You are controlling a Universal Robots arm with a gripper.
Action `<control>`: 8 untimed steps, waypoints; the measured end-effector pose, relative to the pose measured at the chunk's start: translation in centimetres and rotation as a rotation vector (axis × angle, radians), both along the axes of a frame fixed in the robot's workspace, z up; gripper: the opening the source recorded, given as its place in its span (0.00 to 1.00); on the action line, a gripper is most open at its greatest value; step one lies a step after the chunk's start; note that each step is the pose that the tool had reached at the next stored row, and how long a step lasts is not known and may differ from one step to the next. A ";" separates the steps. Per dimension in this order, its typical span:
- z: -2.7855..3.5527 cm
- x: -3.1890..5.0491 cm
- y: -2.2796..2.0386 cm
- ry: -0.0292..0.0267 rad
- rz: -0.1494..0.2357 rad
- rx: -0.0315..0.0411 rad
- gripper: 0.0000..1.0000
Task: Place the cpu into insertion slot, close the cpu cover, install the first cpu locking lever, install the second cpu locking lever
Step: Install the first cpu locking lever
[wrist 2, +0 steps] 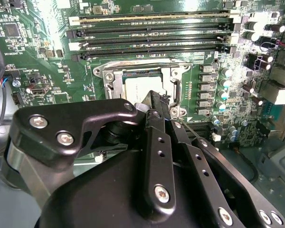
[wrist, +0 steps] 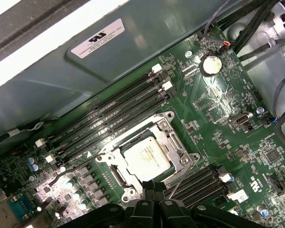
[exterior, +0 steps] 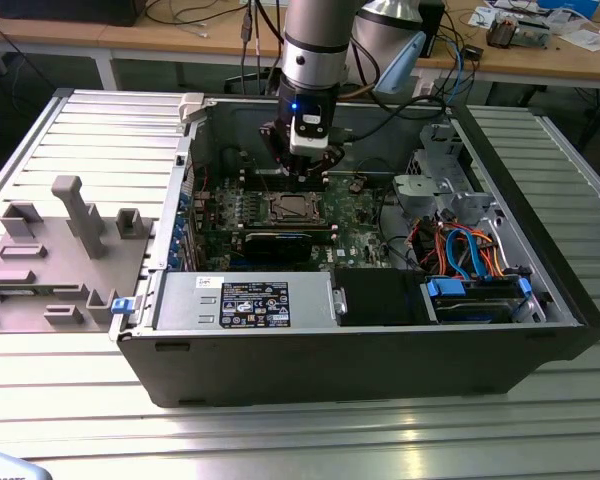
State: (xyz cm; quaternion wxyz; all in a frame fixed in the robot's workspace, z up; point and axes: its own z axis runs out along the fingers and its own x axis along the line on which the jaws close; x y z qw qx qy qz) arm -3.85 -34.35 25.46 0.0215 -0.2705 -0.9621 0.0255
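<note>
The green motherboard point(wrist: 218, 95) lies inside an open computer case point(exterior: 380, 350). The cpu point(wrist: 145, 157) sits with its silver top up in the insertion slot point(wrist: 111, 171). The cpu cover point(wrist: 175, 142) lies flat around it as a silver frame. One thin locking lever point(wrist: 179, 179) slants from the socket's corner toward my fingertips; another lever point(wrist: 69, 170) sticks out on the opposite side. My gripper point(wrist: 154, 186) hovers just above the socket's edge, fingers shut together with nothing seen between them. In the second wrist view the gripper point(wrist 2: 154, 97) partly hides the cpu point(wrist 2: 133, 85).
Long memory slots point(wrist: 109, 114) run beside the socket, and a coin battery point(wrist: 210, 65) sits farther off. In the exterior view a power supply point(exterior: 250, 300) and a drive bay with cables point(exterior: 470, 250) fill the case's near side. A grey fixture point(exterior: 70, 230) stands on the table at the exterior view's left.
</note>
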 end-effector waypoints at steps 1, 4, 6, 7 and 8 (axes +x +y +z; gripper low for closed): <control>0.00 0.00 0.00 0.0000 0.001 0.0000 0.11; 0.00 0.00 0.00 0.0000 0.004 0.0000 0.11; 0.00 0.00 0.00 0.0000 0.014 0.0000 0.11; 0.00 0.00 0.00 -0.0001 0.023 0.0001 0.11; 0.00 0.00 0.00 0.0000 0.026 0.0000 0.11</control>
